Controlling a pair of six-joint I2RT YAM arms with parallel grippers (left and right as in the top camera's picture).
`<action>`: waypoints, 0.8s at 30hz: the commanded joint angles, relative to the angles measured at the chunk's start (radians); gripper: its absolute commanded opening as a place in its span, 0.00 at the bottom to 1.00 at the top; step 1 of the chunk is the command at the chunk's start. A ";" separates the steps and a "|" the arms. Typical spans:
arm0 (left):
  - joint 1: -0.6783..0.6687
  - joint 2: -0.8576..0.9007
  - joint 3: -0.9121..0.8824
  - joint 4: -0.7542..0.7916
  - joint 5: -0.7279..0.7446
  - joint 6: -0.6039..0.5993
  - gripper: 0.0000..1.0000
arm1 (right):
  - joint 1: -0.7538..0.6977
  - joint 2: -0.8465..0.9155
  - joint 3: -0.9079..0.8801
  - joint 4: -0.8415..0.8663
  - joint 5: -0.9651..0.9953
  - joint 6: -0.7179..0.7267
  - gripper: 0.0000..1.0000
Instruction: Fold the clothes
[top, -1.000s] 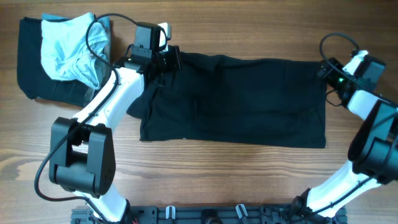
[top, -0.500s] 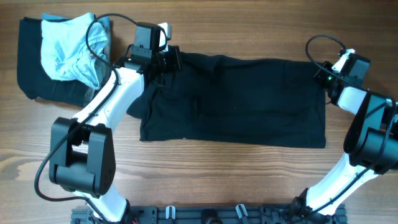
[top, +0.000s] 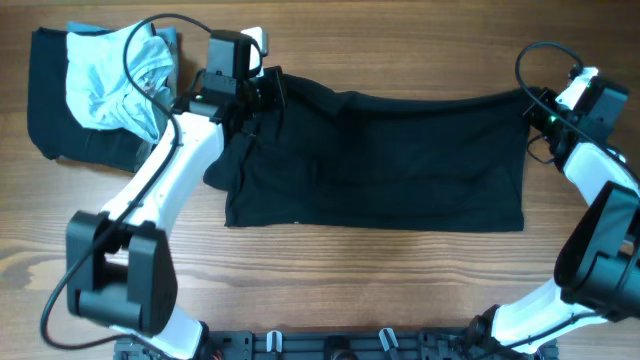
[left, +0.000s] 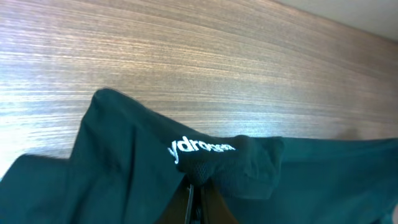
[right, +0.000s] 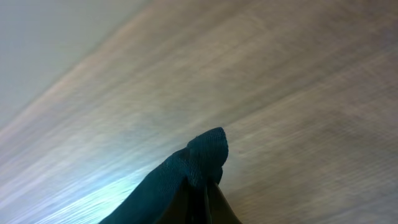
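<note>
In the left wrist view the shirt (left: 124, 174) is cut off at the bottom edge, and its white lettering (left: 200, 148) begins inside a fold. The right wrist view is blurred, and cloth covers the fingertips of the right gripper (right: 200, 204). From above, the pale blue garment (top: 105, 75) hides part of a dark cloth (top: 45, 100) under it.

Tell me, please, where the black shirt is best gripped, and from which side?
At both ends of its far edge, coming from the outer sides: the black shirt is spread wide, so that edge should lift evenly. The left gripper and right gripper are shut on those corners.
</note>
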 joint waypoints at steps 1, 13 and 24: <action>0.006 -0.044 0.004 -0.046 -0.021 0.017 0.04 | -0.002 -0.053 0.005 -0.014 -0.115 -0.051 0.04; 0.009 -0.050 0.004 -0.294 -0.134 0.021 0.04 | -0.063 -0.092 0.005 -0.305 -0.069 0.091 0.04; 0.044 -0.184 0.004 -0.466 -0.134 0.032 0.04 | -0.093 -0.115 0.005 -0.456 -0.255 -0.109 0.04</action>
